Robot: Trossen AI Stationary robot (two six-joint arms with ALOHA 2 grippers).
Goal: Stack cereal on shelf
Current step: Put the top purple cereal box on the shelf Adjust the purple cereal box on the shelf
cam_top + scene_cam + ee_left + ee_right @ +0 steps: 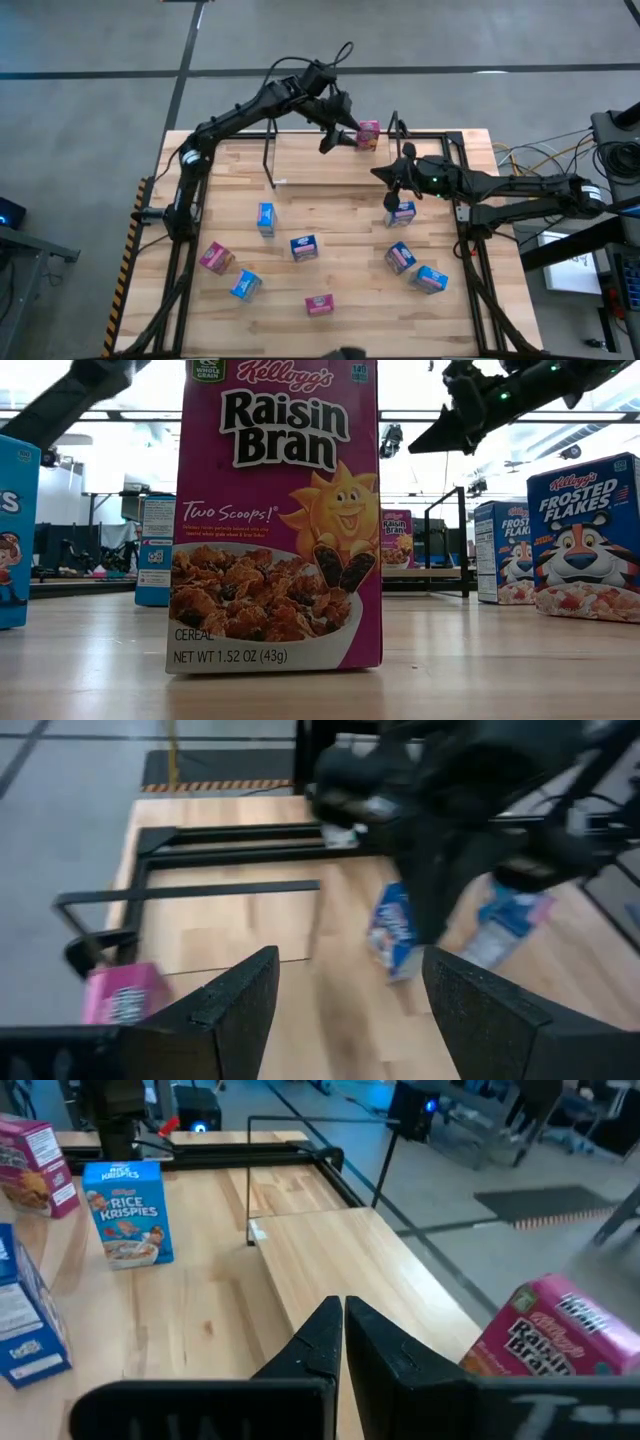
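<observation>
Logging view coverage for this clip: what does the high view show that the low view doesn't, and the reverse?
Only the high view shows both arms whole, the left gripper open beside a pink box at the shelf, and the right gripper above a blue box. Only the low view shows printed fronts: a Raisin Bran box up close, a Frosted Flakes box, and the room behind. Both show the wooden table and scattered boxes.

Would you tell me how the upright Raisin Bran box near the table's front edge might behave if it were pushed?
The Raisin Bran box is probably light: its label reads 1.52 oz. Standing tall on a narrow base, it would likely tip if pushed high, slide if pushed low. Its cardboard looks stiff but may dent.
</observation>
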